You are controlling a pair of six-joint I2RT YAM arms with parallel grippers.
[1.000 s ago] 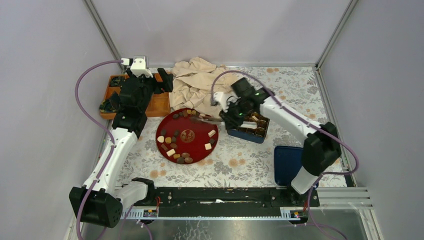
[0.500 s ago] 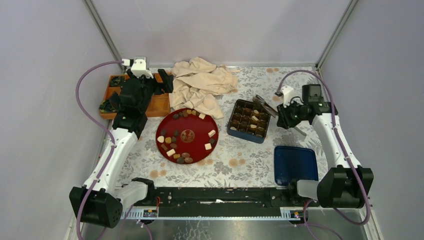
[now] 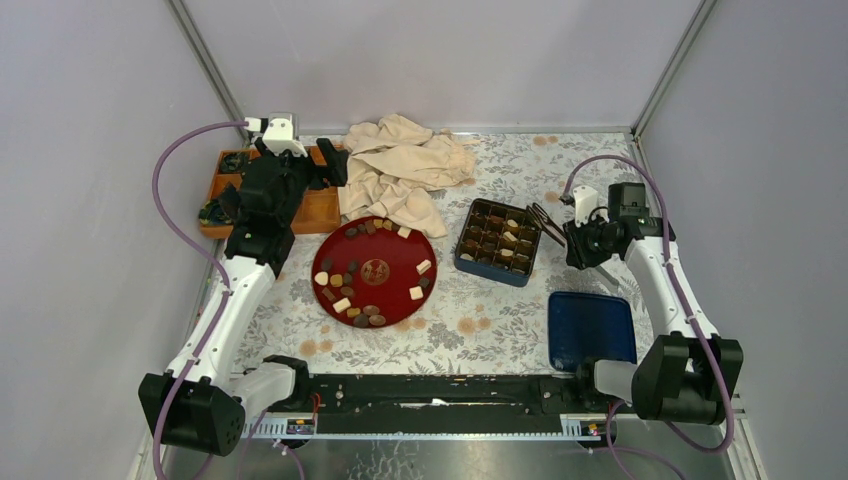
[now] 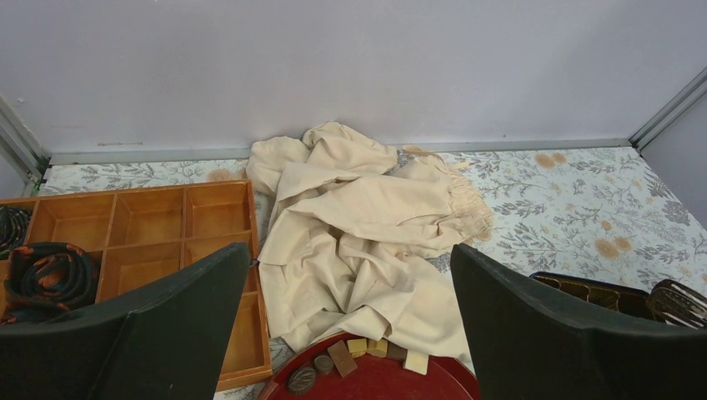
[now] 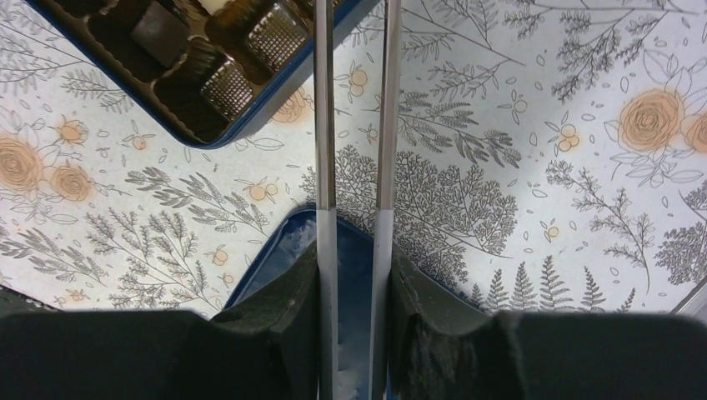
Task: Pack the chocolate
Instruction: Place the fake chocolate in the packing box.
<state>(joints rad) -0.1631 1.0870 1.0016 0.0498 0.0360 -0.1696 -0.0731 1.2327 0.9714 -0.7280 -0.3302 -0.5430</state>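
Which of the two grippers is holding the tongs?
The right gripper, beside the blue chocolate box, clamps the tongs; the left gripper stands open and empty.

We log: beige cloth crumpled at the far middle, near edge reaching the red plate's far rim | wooden divided tray far left, right side against the cloth | dark coiled bands in its left compartments | floral table cover beneath all

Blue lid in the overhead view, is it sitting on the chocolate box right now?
No, the blue lid lies flat on the floral tablecloth, nearer the camera, apart from the open chocolate box.
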